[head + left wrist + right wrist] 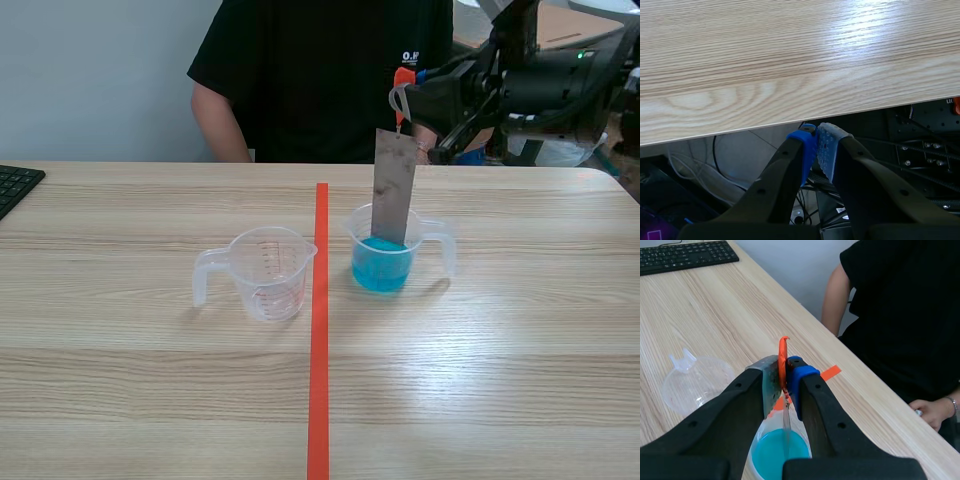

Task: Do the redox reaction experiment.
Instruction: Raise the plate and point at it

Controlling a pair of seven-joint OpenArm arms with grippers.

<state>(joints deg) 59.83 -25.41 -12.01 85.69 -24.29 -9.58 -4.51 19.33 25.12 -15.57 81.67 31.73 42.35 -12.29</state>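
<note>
A grey metal strip [393, 186] hangs upright from an orange tag [402, 78], its lower end dipped in the blue liquid of a clear beaker [384, 262] just right of the tape line. My right gripper [408, 98] is shut on the orange tag [783, 360], above the beaker [778, 450]. An empty clear measuring cup [262, 272] stands left of the line; it also shows beside the right gripper [694, 382]. My left gripper [816, 140] is shut on nothing, hanging past the table edge [790, 117], out of the scene view.
A person in a black shirt [330, 70] sits across the table, with a hand [931, 412] resting near the far edge. A black keyboard [14, 186] lies at the far left. An orange tape line [320, 330] runs down the table's middle.
</note>
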